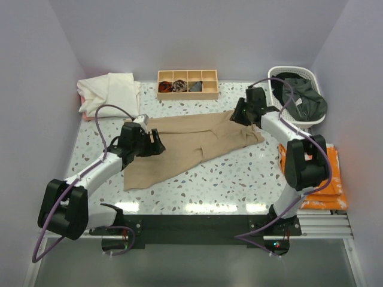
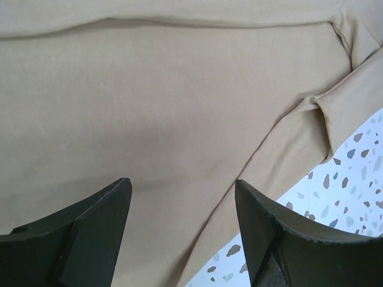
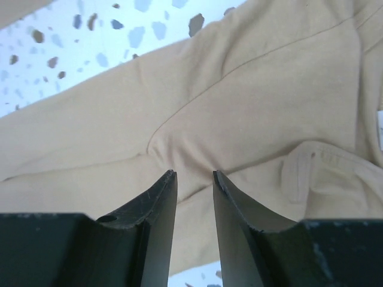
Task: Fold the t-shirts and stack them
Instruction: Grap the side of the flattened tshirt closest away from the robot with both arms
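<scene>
A tan t-shirt (image 1: 197, 143) lies partly folded across the middle of the speckled table, running from front left to back right. My left gripper (image 1: 152, 142) hovers over its left part, open, with flat tan cloth (image 2: 167, 107) under the wide gap of the left gripper (image 2: 181, 181). My right gripper (image 1: 240, 113) is at the shirt's back right end. In the right wrist view the right gripper (image 3: 194, 173) stands narrowly open just above wrinkled tan cloth (image 3: 251, 101), nothing pinched. A cream-white t-shirt (image 1: 111, 89) lies folded at back left. A dark green one (image 1: 306, 98) fills the basket.
A white laundry basket (image 1: 288, 70) stands at back right. A wooden divided tray (image 1: 187, 93) with small dark items sits at the back centre. Folded orange cloth (image 1: 332, 179) lies at the right edge. Walls enclose the table on three sides.
</scene>
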Tool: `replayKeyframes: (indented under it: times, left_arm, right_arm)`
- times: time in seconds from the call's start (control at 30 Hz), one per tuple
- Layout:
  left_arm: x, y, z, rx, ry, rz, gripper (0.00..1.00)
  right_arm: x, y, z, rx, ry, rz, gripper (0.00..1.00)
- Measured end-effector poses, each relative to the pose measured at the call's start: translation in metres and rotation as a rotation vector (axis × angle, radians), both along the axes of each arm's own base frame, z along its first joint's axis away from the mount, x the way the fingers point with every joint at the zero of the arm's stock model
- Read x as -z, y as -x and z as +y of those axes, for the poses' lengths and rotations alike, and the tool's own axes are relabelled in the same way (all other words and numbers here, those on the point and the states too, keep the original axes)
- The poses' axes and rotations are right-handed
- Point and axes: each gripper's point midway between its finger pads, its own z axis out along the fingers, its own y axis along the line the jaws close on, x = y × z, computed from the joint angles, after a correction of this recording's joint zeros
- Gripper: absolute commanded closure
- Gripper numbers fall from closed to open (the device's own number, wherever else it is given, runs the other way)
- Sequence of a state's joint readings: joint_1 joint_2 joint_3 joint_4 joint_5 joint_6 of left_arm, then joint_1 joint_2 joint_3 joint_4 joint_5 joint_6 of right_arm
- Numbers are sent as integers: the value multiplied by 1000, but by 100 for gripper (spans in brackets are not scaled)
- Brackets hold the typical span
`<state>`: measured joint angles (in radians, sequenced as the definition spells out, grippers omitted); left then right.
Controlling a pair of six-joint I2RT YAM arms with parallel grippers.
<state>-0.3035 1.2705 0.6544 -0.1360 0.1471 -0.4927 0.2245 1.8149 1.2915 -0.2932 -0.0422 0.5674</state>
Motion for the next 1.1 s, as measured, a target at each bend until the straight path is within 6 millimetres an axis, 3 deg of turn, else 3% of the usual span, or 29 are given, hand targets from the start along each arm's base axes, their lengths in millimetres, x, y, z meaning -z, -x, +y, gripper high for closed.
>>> replayKeyframes:
  times: [0.13,0.23,0.47,0.6,0.93,1.1]
  left_arm:
    - [-3,-2,0,3,-4,-9,25]
    - [-1,-2,0,4,-4,-4,25]
    - [5,-2,-2,11,-3,14,25]
    - [8,-2,-4,19,5,17,25]
    - [14,2,-5,27,9,29,25]
    - [17,1,-5,27,8,35,25]
  right_arm:
    - [-41,23,-12,3,26,-92,60]
    - [-46,50,-22,4,45,-115,59]
    - [10,102,-36,-6,86,21,59]
    - [27,116,-39,-5,97,63,60]
    - [62,120,-38,-1,89,88,61]
    - [69,107,-34,6,68,44,62]
